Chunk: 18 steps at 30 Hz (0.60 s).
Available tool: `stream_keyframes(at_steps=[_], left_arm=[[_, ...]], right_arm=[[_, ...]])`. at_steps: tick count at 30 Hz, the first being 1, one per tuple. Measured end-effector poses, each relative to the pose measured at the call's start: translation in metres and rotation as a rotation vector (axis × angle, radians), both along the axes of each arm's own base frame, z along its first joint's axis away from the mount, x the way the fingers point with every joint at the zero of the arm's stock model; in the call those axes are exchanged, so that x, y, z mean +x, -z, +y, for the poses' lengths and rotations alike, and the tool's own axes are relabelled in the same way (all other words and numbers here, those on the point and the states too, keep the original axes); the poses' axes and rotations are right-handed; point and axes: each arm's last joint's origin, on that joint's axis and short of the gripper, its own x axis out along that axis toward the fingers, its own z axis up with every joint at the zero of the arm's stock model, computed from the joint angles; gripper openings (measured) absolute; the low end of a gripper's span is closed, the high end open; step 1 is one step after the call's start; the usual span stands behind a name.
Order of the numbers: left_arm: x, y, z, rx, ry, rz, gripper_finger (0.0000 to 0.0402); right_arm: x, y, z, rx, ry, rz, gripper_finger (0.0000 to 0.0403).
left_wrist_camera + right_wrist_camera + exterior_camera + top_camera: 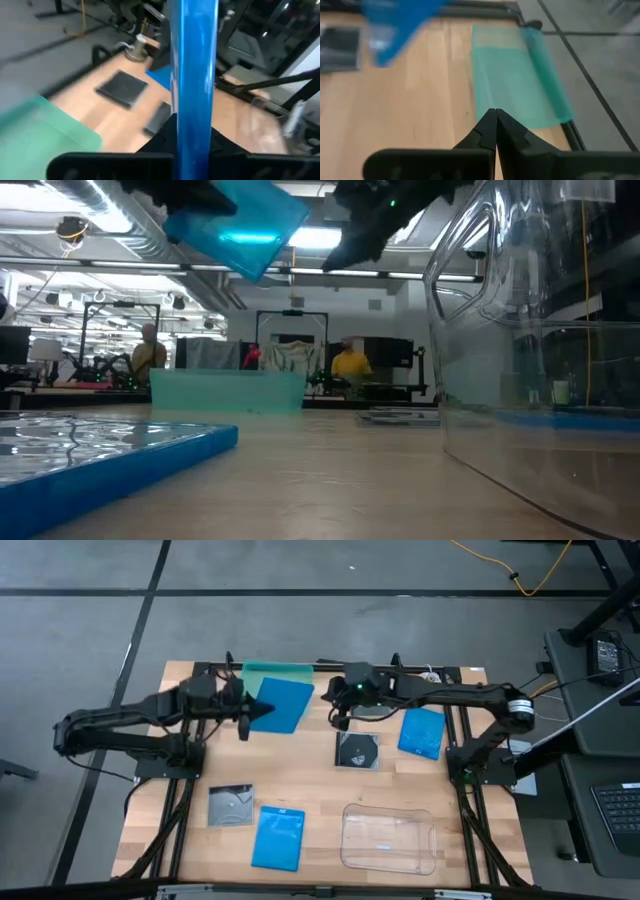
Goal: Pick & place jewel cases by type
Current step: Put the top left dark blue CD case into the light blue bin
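Note:
My left gripper (246, 716) is shut on a bright blue jewel case (283, 704), which hangs high over the table's far left part, just in front of the teal tray (276, 671). In the left wrist view the case shows edge-on (192, 65). My right gripper (340, 710) is raised beside it, shut and empty (495, 125). Lying flat on the table are a dark case (357, 750), a blue case (422, 732), another dark case (231, 805) and another blue case (279, 837). My left gripper pinches the blue case between its two fingers at the case's left edge (192, 122), one finger on each flat face. The fingers come nearly level from the table's left. The case is lifted clear of the table and tilted (240, 220).
A large clear plastic tray (388, 837) stands at the near right and fills the right of the low view (540, 330). The teal tray sits along the far edge (520, 75). Bare wood lies in the table's middle. People stand in the room beyond.

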Motion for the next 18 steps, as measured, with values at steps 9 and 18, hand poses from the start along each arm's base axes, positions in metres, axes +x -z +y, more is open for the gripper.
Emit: stream_keyframes(at_steps=[9, 18], left_arm=[[0.009, -0.063, 0.03, 0.336, -0.03, 0.034, 0.0006], [0.027, -0.098, 0.041, 0.717, 0.137, 0.174, 0.0006]], right_arm=[[-0.009, -0.019, 0.015, -0.017, -0.031, -0.053, 0.0008], [-0.009, -0.017, 0.017, -0.013, -0.036, -0.041, 0.0008]])
